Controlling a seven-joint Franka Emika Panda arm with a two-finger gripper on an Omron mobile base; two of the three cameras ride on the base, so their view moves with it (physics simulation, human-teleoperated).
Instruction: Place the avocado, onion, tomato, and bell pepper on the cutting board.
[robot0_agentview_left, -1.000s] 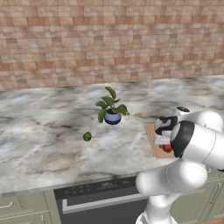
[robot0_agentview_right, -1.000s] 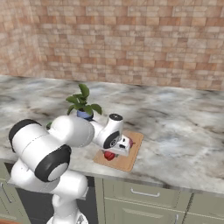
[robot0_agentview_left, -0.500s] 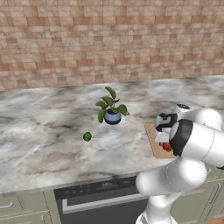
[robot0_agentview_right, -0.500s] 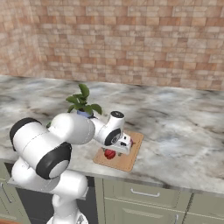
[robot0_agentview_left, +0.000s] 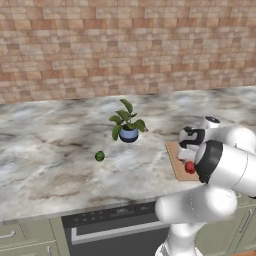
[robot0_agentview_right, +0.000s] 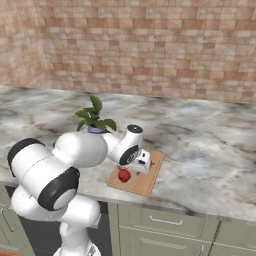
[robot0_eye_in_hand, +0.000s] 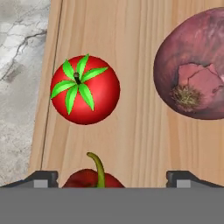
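Bell pepper (robot0_eye_in_hand: 92, 178): between my gripper's (robot0_eye_in_hand: 112, 177) spread-apart jaws on the cutting board (robot0_eye_in_hand: 140, 131); I judge it light, waxy-slick; grasp mid-body.

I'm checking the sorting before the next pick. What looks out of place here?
The avocado lies alone on the marble counter, left of the potted plant, far from the cutting board. The tomato, onion and bell pepper sit on the board. Nothing looks spilled or damaged.
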